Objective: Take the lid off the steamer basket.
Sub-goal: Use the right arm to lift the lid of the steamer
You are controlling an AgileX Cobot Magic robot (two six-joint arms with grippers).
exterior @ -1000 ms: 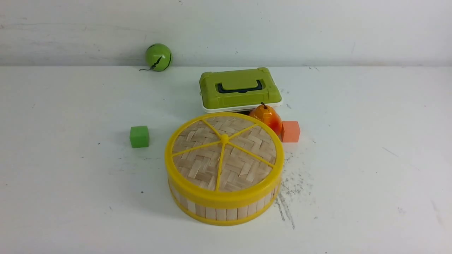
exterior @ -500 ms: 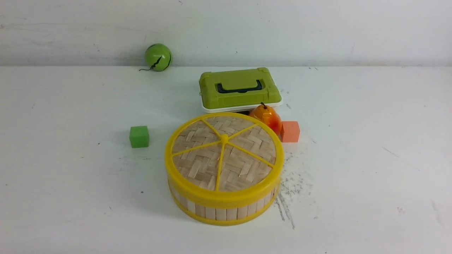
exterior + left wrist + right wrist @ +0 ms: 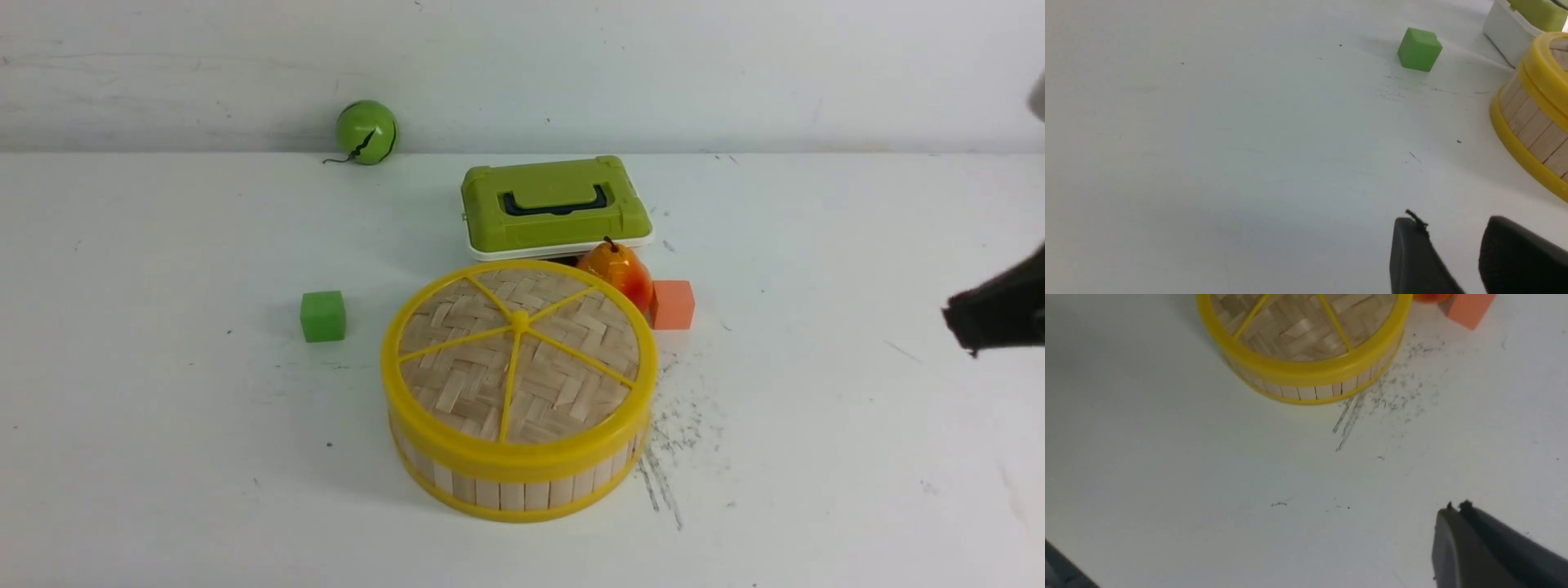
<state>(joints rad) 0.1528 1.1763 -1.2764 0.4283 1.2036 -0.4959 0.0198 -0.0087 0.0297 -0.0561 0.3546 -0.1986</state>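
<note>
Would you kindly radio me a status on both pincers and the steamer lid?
Right pincer shut, empty. Left pincer slightly open, empty. Lid on steamer basket; pear and orange block close beside.

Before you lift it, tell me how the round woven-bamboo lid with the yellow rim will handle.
The round woven-bamboo lid looks stiff, braced by its thick rim and spokes. It's probably light for its width, being thin strips and plastic. The smooth, glossy rim could slip in a loose grip.

Front camera faces forward, looking down; all views share steamer basket.
</note>
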